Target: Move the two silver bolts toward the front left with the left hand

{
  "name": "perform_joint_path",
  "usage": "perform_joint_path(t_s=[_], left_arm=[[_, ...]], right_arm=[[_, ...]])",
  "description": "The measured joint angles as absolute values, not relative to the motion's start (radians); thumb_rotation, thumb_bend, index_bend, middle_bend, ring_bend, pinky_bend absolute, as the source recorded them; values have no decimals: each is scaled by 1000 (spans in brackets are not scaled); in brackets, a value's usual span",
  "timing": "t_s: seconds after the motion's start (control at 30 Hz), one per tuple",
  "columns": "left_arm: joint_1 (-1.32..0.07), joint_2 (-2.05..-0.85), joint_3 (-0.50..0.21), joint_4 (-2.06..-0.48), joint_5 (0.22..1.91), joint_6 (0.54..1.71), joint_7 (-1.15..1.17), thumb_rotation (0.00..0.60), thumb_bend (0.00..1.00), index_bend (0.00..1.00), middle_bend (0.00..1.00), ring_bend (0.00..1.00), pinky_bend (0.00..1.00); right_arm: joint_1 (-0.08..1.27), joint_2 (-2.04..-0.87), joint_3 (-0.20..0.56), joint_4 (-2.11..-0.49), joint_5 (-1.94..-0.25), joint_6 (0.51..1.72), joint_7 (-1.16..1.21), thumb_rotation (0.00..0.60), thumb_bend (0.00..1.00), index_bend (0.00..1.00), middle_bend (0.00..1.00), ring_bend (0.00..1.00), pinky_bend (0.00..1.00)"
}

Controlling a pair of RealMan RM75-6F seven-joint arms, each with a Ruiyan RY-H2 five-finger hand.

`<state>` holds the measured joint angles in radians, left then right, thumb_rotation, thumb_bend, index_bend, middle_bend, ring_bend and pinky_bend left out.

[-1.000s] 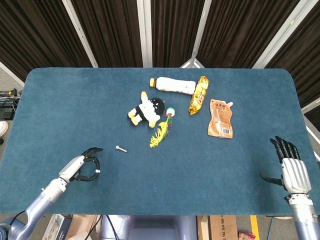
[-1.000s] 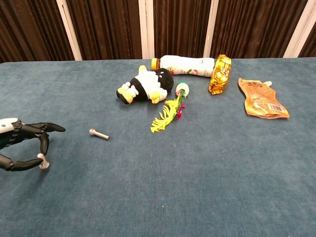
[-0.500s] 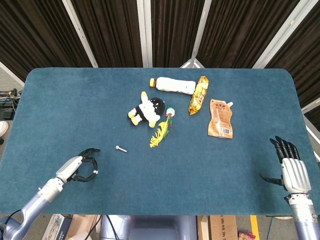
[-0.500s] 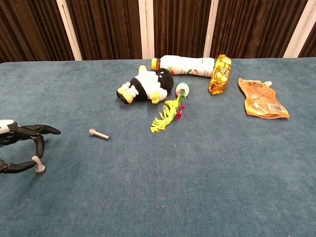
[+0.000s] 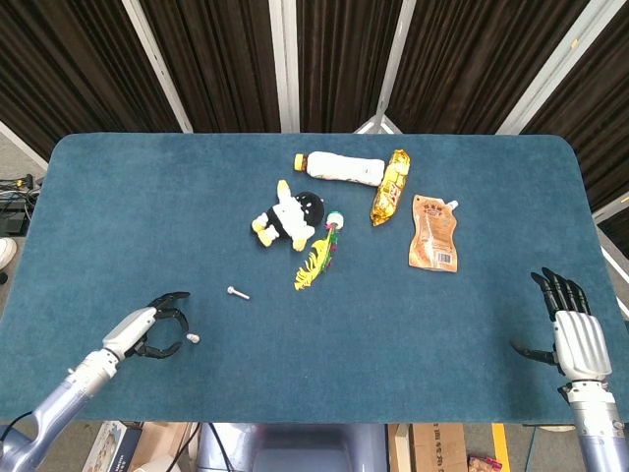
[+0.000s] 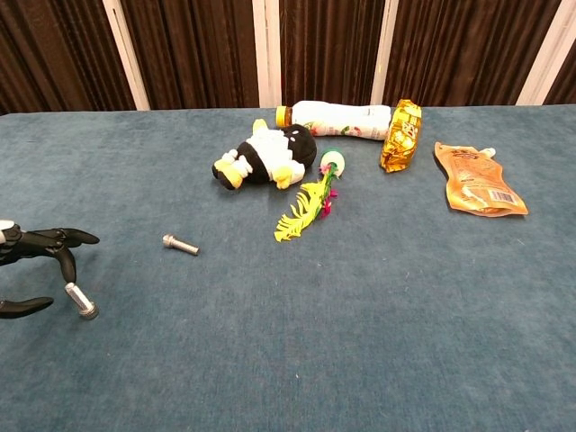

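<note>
One silver bolt (image 5: 193, 338) stands on the blue cloth near the front left, just right of my left hand (image 5: 147, 330). In the chest view this bolt (image 6: 81, 301) stands on its head beside the fingertips (image 6: 67, 266) of the left hand (image 6: 31, 270), which curves around empty space and holds nothing. The second silver bolt (image 5: 237, 292) lies further in and to the right, also seen in the chest view as the second bolt (image 6: 180, 244). My right hand (image 5: 571, 331) rests at the front right edge with fingers spread, empty.
A penguin plush (image 5: 286, 217), a yellow feather toy (image 5: 316, 258), a lying bottle (image 5: 341, 167), a gold snack bag (image 5: 390, 186) and an orange pouch (image 5: 434, 233) sit in the middle and back right. The table's front edge (image 5: 295, 419) runs close behind both hands.
The left hand drew back toward the front left corner and let go of the bolt it pinched; that bolt now stands on the cloth. The right hand has not moved.
</note>
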<state>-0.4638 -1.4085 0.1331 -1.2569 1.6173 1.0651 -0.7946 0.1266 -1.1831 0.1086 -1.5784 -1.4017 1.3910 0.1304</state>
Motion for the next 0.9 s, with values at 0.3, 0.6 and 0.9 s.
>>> perform_joint_path(t_s=[0.3,0.6,0.9], left_arm=[[-462,-1343,102,-1339,1621,1135,-721,600,485,432,40,0,0],[-473,-1234,38,-1476,1581,1168,-362,600,437,399,37,0,0],[-596,-1179,-50,-1602,1389,968,158,600,405,352,35,0,0]], right_arm=[[125,-1182,108,-1584,-1408,1396,132,600,110,119,67,31,0],[126,-1188,106,-1584,-1404,1392,118,600,109,119,68,31,0],[129,-1199,110,-1584,-1389,1387,88,600,109,119,67,31,0]])
